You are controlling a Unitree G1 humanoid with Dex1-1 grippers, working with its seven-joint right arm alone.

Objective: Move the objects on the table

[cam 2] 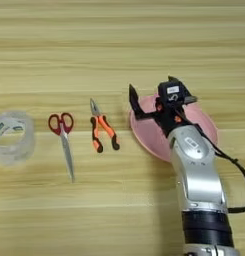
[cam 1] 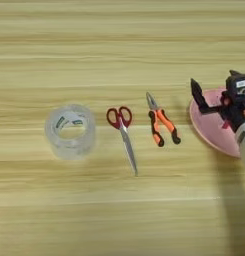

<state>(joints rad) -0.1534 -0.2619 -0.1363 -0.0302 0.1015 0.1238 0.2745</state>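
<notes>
Three tools lie left of the pink plate (cam 2: 159, 137) on the counter (cam 2: 122, 45): pliers (cam 2: 103, 132) nearest, scissors (cam 2: 64, 137), then tape roll (cam 2: 11, 138). Above the plate, the fingers (cam 2: 134, 103) spread wide, holding nothing visible. Pliers look stiff, heavy; best gripped across the handles.

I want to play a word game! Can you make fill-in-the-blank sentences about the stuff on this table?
1. The scissors have ___ handles.
2. The pliers lie between the scissors and the pink ___.
3. The thing furthest left is the clear ___ roll.
4. The end effector is above the plate's ___ edge.

Missing words: red; plate; tape; left
</notes>
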